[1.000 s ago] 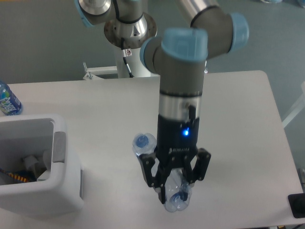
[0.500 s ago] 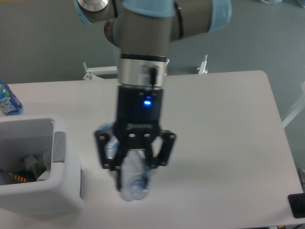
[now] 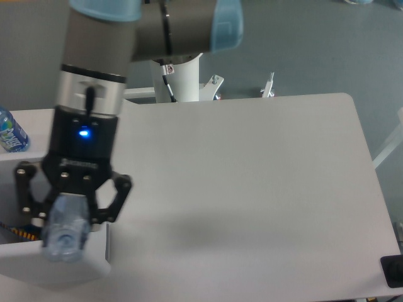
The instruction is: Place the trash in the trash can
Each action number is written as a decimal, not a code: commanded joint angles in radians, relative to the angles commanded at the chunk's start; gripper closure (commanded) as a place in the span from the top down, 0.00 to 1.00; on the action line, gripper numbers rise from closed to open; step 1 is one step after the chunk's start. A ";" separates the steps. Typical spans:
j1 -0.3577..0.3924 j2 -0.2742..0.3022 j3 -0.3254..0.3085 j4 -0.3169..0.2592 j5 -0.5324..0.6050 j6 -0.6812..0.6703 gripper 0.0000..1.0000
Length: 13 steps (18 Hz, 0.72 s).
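Note:
My gripper (image 3: 68,217) hangs at the lower left, shut on the trash (image 3: 65,229), a flattened clear plastic bottle with a bluish tint. The bottle points down and toward the camera between the black fingers (image 3: 116,198). It hovers over the near right corner of the trash can (image 3: 82,274), a white bin whose opening is mostly hidden behind the gripper and arm. Whatever lies inside the bin is hidden except a small dark and orange bit at the left edge.
An intact blue-labelled water bottle (image 3: 11,133) stands at the far left edge of the white table (image 3: 252,189). The arm's base post (image 3: 179,78) rises behind the table. A dark object (image 3: 392,270) sits at the lower right corner.
The arm has swung left from the table's middle to above the bin, carrying the flattened bottle with it. The bottle no longer touches the table.

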 joint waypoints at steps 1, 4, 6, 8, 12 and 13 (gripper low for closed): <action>-0.012 -0.002 -0.003 0.000 0.000 0.000 0.46; -0.034 -0.011 -0.014 0.002 0.002 0.000 0.56; -0.034 -0.011 -0.015 0.021 0.002 0.000 0.70; -0.035 -0.012 -0.017 0.028 0.002 0.005 0.98; -0.034 -0.005 -0.020 0.028 0.002 0.037 1.00; -0.034 -0.002 -0.015 0.028 0.002 0.037 1.00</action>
